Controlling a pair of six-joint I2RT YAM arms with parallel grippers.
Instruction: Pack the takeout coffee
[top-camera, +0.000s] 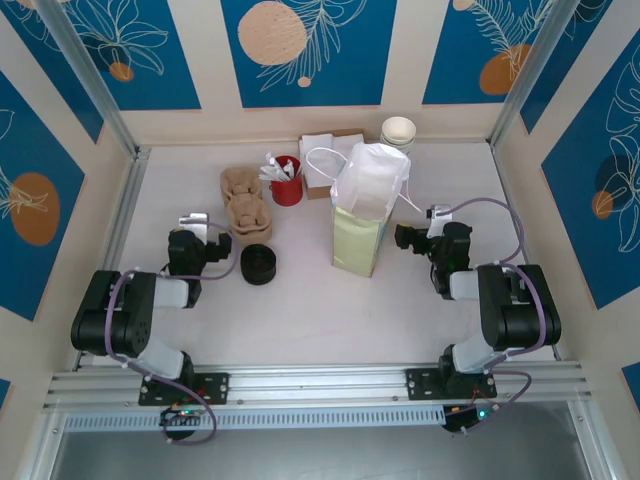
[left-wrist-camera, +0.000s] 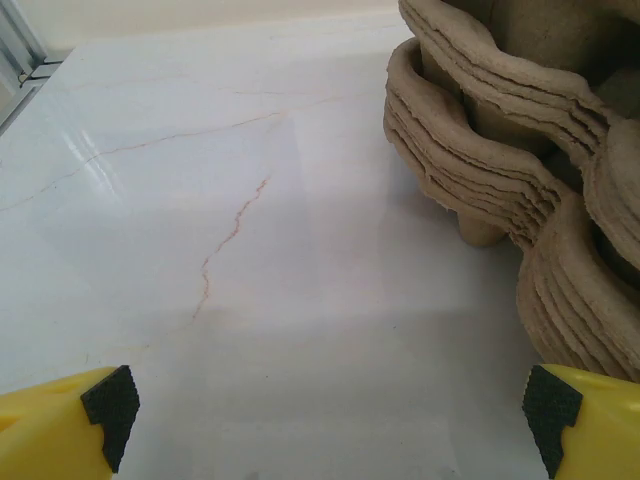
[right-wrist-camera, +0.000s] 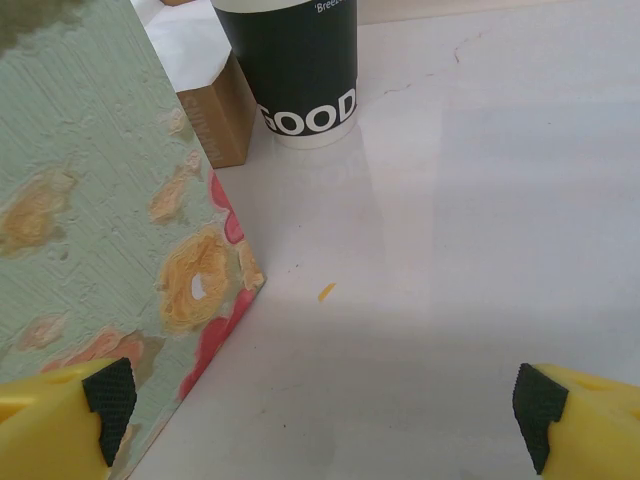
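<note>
**A:** The left tool (left-wrist-camera: 325, 415) and the right tool (right-wrist-camera: 320, 400) are both gaping, empty. Where's the coffee sitting?

**B:** Likely that dark paper cup lettered GOOD (right-wrist-camera: 300, 70), standing beyond the floral paper bag (right-wrist-camera: 100, 200); top cropped. The right tool is staying still beside the bag.

Near-centre table (top-camera: 320, 310) bare; tall bag (top-camera: 360, 225) blocks middle; tray stack (top-camera: 245, 205), lids (top-camera: 259, 264) crowd left side.
</note>
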